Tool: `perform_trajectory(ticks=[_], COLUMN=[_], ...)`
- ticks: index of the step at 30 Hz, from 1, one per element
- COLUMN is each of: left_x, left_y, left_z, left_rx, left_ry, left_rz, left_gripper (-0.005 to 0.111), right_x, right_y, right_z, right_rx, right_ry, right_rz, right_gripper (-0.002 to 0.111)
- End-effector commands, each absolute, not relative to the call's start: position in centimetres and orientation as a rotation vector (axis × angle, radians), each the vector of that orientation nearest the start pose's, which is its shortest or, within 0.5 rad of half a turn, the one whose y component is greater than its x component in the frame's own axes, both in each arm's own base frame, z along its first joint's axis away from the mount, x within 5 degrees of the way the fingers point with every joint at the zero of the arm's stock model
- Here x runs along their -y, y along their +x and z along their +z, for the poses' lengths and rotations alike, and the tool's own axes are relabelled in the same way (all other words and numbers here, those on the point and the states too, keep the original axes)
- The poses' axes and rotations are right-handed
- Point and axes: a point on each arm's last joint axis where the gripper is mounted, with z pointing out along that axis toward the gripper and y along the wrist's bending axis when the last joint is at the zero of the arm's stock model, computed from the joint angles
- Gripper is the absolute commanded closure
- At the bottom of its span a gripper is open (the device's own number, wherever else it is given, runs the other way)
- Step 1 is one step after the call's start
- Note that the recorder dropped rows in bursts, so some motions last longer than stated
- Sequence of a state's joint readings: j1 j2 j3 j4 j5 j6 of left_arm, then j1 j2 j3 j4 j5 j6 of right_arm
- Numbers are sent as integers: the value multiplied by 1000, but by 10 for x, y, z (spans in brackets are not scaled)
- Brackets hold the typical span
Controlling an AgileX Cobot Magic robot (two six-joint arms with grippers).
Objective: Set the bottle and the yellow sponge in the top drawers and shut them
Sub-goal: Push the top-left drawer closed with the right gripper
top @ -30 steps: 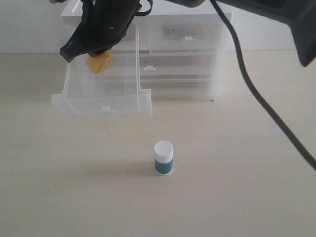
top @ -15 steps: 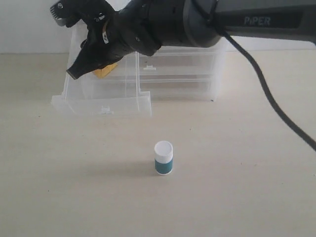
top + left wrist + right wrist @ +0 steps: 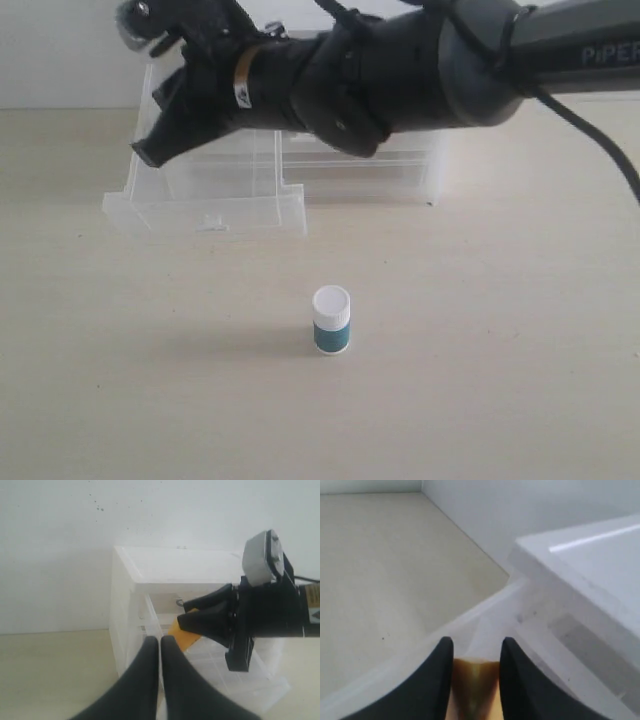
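The yellow sponge point(image 3: 472, 685) is pinched between the fingers of my right gripper point(image 3: 476, 647), which is shut on it above the pulled-out left top drawer point(image 3: 210, 215). In the left wrist view the yellow sponge point(image 3: 181, 635) hangs from that gripper point(image 3: 183, 615) over the drawer point(image 3: 245, 680). In the exterior view the right gripper point(image 3: 150, 150) hides the sponge. The bottle point(image 3: 331, 320) stands upright on the table, in front of the drawers and apart from both grippers. My left gripper point(image 3: 160, 641) is shut on nothing away from the cabinet. The right arm covers the right top drawer.
The translucent drawer cabinet point(image 3: 400, 170) stands at the back against a white wall. The right arm point(image 3: 420, 70) stretches across its top from the right. Beige tabletop point(image 3: 480, 350) spreads around the bottle.
The right arm has swung lower over the open drawer. The sponge, seen under the gripper earlier, is now hidden behind it. The bottle has not moved.
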State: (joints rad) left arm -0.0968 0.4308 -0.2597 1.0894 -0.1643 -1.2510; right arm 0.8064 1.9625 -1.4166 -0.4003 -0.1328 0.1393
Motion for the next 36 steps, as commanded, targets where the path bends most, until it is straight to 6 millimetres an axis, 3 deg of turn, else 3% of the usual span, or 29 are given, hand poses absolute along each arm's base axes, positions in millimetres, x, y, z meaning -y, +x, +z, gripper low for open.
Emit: perform_trajectory(ticks=[1, 4, 8, 11, 13, 16, 22, 26, 29, 31, 36], left_x=[23, 23, 24, 25, 24, 24, 25, 26, 26, 26, 26], left_y=[99, 99, 99, 98, 99, 99, 98, 98, 98, 98, 98], left_z=[275, 275, 276, 276, 275, 273, 273, 273, 273, 273, 273], left_rx=[-1585, -1585, -1579, -1576, -1581, -1588, -1583, -1580, -1579, -1579, -1579], left_ry=[53, 53, 62, 65, 61, 60, 70, 75, 81, 81, 81], left_rz=[-337, -337, -346, -350, -346, -345, -357, -362, -356, -356, -356], left_gripper=[103, 103, 103, 103, 103, 103, 103, 103, 103, 103, 103], right_x=[-318, -310, -302, -304, -307, -307, -280, -294, -316, -323, -325], right_y=[327, 323, 302, 291, 287, 277, 275, 283, 300, 307, 309], right_z=[239, 249, 282, 303, 305, 283, 241, 222, 208, 204, 197], right_rx=[-1663, -1746, -1785, -1634, -1514, -1382, -1208, -1202, -1191, -1235, -1343], right_ry=[-951, -938, -954, -981, -956, -926, -641, -692, -749, -769, -826], right_rz=[424, 388, 346, 371, 444, 531, 444, 460, 441, 435, 418], right_gripper=[109, 109, 109, 109, 109, 109, 109, 109, 106, 94, 17])
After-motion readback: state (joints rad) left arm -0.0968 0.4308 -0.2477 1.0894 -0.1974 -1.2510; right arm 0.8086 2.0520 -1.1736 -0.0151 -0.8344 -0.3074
